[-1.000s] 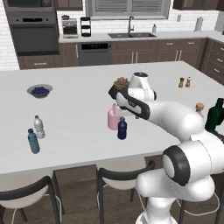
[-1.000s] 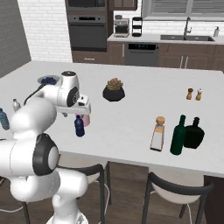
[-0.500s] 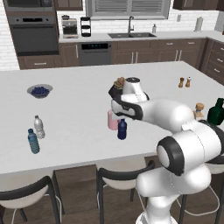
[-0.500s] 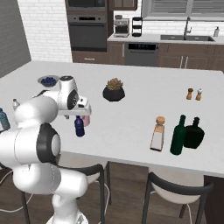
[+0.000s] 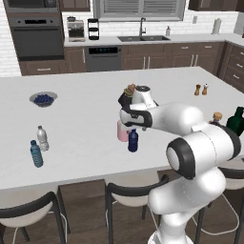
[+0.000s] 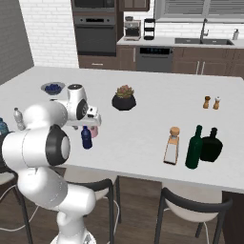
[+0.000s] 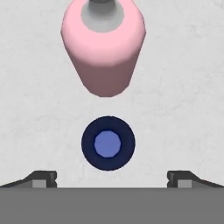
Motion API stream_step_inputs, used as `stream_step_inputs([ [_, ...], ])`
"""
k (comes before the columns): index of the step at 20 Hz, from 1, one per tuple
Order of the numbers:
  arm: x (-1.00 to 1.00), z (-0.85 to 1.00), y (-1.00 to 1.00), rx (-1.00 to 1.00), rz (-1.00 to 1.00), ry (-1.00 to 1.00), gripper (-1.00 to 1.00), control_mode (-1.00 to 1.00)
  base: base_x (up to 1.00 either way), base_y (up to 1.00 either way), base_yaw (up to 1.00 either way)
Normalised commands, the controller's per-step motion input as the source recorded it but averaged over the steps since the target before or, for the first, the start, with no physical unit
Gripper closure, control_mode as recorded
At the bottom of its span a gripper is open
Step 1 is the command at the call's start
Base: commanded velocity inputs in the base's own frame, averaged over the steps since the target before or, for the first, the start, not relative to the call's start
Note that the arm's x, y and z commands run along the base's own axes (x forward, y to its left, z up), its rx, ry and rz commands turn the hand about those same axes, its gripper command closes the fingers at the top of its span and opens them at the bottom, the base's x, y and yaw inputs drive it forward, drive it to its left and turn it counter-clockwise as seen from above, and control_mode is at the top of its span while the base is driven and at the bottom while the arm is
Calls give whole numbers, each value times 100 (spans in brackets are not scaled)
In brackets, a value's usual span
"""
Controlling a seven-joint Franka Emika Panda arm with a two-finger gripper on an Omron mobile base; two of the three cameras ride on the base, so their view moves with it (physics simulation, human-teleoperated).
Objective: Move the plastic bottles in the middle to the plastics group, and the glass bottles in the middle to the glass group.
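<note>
The fingers (image 7: 112,178) are spread wide and hold nothing; their two dark tips stand far apart at the lower edge of the hand view, looking straight down on the white worktop (image 7: 183,96). Directly below and between the tips, a little ahead of them, stands the navy bottle (image 7: 108,143), upright, seen from the top as a dark ring around a lighter blue cap. It touches neither tip. Further ahead of the fingers, past the navy bottle, stands the pink bottle (image 7: 103,46), also upright, with its grey neck pointing up at the camera; a strip of bare worktop separates the two bottles.

In the left base view the fingers (image 5: 134,125) hang just above the navy bottle (image 5: 133,141), with the pink bottle (image 5: 122,131) just beside it. Well off to the side of the fingers stand the clear water bottle (image 5: 43,138) and the teal water bottle (image 5: 35,153), close together near the worktop's front edge. On the opposite side, well away, the right base view shows the corked square bottle (image 6: 172,146) just beside the tall green bottle (image 6: 194,147).
</note>
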Motion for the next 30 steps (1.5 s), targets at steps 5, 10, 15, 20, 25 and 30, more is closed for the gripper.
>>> stream_step_inputs([
  [5,0,-8,0,0,0,0,-100,-100,0,0,0],
  [10,6,-13,1,0,0,0,-100,-100,0,0,0],
  [15,7,-11,3,0,0,0,-100,-100,0,0,0],
  [20,3,-12,8,0,0,0,-100,-100,0,0,0],
  [25,3,-10,8,0,0,0,-100,-100,0,0,0],
  [30,5,-3,-1,0,0,0,-100,-100,0,0,0],
])
